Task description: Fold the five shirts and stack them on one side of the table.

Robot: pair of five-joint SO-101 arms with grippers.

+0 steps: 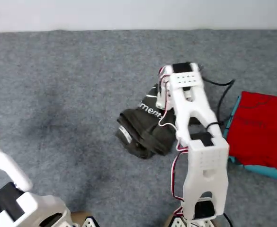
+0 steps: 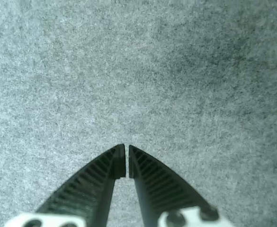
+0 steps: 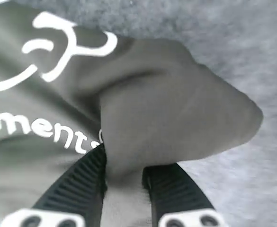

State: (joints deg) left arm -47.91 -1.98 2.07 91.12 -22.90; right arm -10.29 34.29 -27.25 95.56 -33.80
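Note:
A dark olive shirt [image 1: 145, 130] with white print lies bunched in the middle of the grey table. My right arm stretches over its right part, and my right gripper [image 3: 124, 163] is shut on a fold of this shirt [image 3: 166, 118], the cloth pinched between the black ribbed fingers [image 3: 81, 182]. A folded red shirt [image 1: 261, 130] rests on top of a folded teal one [image 1: 266, 171] at the right edge. My left arm sits at the lower left corner of the high view; its gripper [image 2: 127, 163] is shut over bare grey carpet with nothing in it.
The grey carpet-like table surface [image 1: 67, 94] runs bare across the left half and the far side. A pale wall [image 1: 129, 14] borders the far edge. Black cables [image 1: 221, 92] trail beside the right arm near the red shirt.

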